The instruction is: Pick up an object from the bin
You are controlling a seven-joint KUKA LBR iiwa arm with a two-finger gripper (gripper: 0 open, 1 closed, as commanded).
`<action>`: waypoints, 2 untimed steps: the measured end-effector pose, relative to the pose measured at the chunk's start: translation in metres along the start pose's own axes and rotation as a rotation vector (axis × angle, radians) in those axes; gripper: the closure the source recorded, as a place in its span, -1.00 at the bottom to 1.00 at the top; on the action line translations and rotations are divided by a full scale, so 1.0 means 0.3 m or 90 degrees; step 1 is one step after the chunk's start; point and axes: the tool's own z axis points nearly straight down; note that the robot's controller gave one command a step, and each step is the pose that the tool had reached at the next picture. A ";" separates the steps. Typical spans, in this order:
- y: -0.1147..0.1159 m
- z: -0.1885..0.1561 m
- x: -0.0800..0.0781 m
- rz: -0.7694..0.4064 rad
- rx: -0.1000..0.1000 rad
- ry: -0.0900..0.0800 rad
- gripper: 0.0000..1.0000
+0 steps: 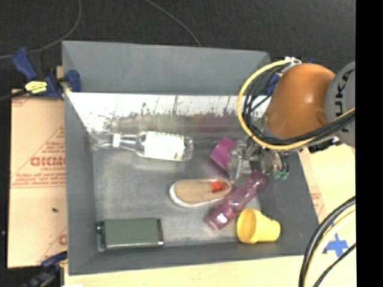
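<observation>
You have a see-through pink bottle lying on its side toward four o'clock in the bin, slanting from seven to one o'clock. A small purple block sits tilted at its twelve o'clock.

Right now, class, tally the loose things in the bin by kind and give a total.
Bottles: 2, the clear bottle and the pink bottle
tan shoe: 1
yellow cup: 1
purple block: 1
dark flat box: 1
Total: 6
</observation>
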 end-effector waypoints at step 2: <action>-0.073 0.184 0.200 -0.030 -0.002 0.002 -1.00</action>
